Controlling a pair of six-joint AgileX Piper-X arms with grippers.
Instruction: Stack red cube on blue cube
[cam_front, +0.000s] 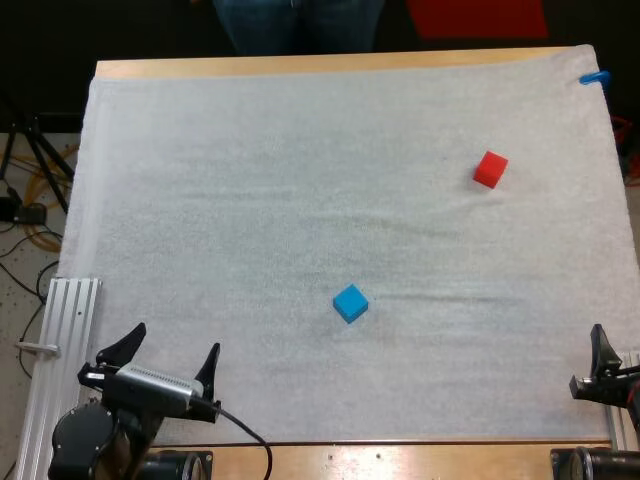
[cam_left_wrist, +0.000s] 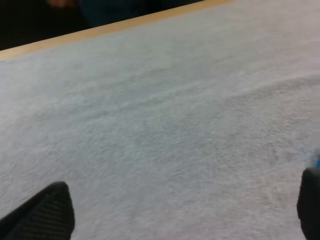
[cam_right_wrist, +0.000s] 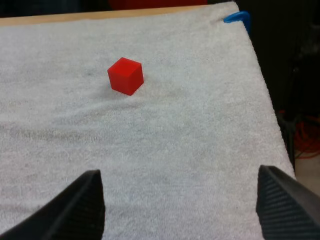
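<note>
Fingers (cam_left_wrist: 45, 212) apart: left hand (cam_front: 173, 342), right hand (cam_right_wrist: 182, 212).

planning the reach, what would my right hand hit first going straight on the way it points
Probably nothing: the open right hand aims over bare mat, and the red cube sits off that line, toward its left finger. Depth is unclear.

Both empty: left claw (cam_front: 174, 342) and right claw (cam_right_wrist: 180, 199), black fingers wide apart.
</note>
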